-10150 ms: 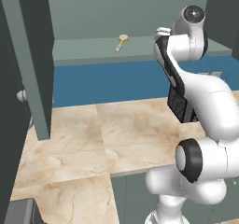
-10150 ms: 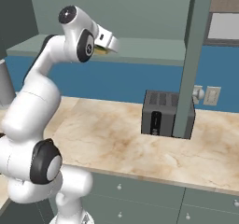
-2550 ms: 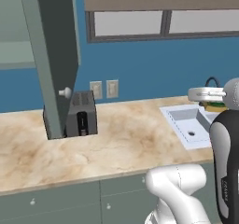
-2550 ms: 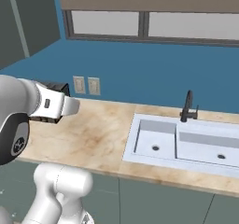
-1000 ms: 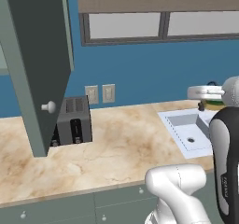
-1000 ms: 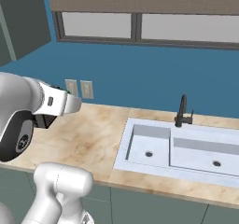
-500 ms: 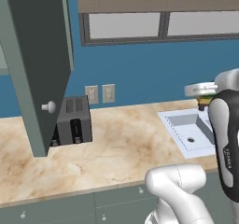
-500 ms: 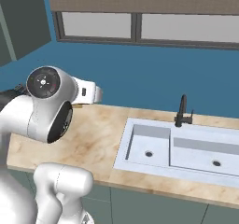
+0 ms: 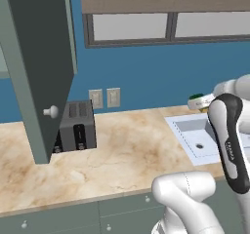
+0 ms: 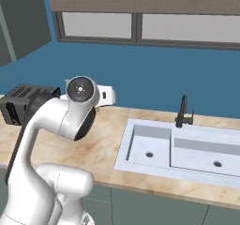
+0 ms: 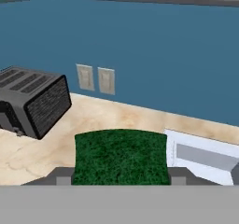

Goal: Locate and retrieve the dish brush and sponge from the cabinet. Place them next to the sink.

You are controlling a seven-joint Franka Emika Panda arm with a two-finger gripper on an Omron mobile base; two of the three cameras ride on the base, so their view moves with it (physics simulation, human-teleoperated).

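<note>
Blue-walled kitchen, beige marble counter [image 9: 122, 155]. We carry yellow sponge with dark green scrub layer [image 11: 120, 157], two-finger gripper [image 11: 120, 174] clamped on its sides, above counter left of white rectangular sink [image 10: 178, 149]. Black toaster [image 11: 32, 106] far left. Risk, we judge: release too far right drops sponge into basin instead of beside it.
</note>
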